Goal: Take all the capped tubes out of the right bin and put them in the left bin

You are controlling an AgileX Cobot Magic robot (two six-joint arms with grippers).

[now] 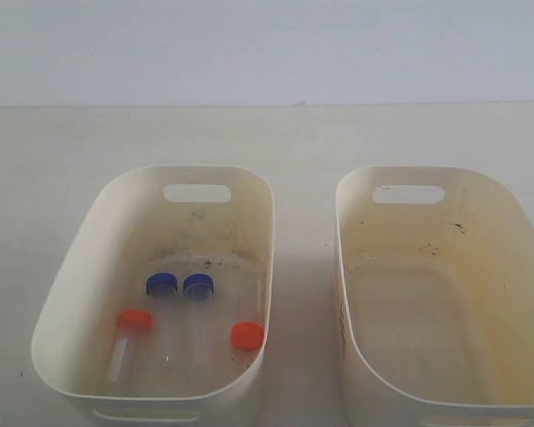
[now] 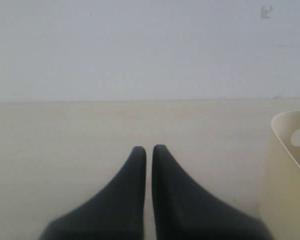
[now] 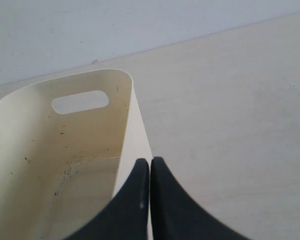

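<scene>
Two cream-white oval bins sit side by side on a pale table. The left bin, marked by a dark scuffed ring on its floor, holds all four capped tubes. Two with blue caps lie close together near its middle, and two with orange-red caps lie nearer its front wall, well apart. The right bin, just beside the left bin, shows no tubes. The tubes look light, stiff and slippery, likely to roll; the cap end seems the surest place to pinch. The left hand hovers over bare table outside the left bin, fingers together, holding nothing. The right hand, above the right bin's wall farthest from the left bin, is likewise closed and empty.
</scene>
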